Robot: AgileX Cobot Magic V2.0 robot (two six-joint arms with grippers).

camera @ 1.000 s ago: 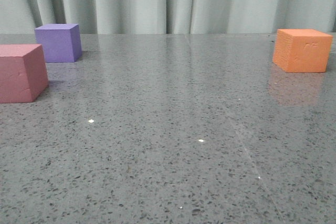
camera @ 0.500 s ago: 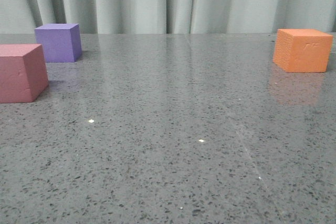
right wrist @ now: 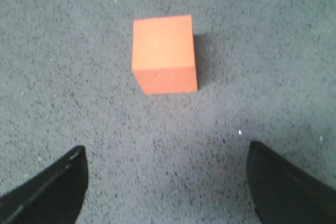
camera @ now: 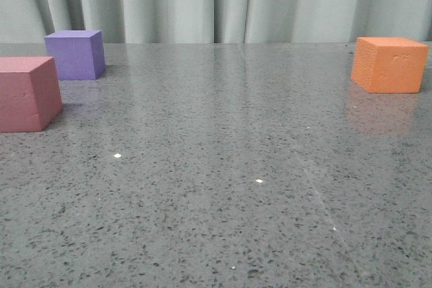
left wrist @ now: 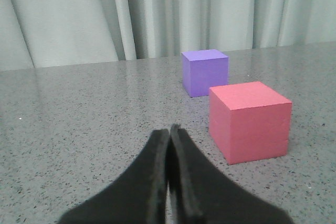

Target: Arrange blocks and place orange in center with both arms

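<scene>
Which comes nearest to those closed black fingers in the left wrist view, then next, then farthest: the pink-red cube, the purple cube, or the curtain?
1. Pink-red cube, just ahead of the left gripper, off to one side.
2. Purple cube, behind the pink-red one.
3. Curtain, beyond the table's far edge.

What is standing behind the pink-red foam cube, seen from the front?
Behind the pink-red foam cube stands the purple foam cube, apart from it, on the grey speckled table. Further back hangs a pale curtain. The table directly behind the pink-red cube is hidden.
</scene>
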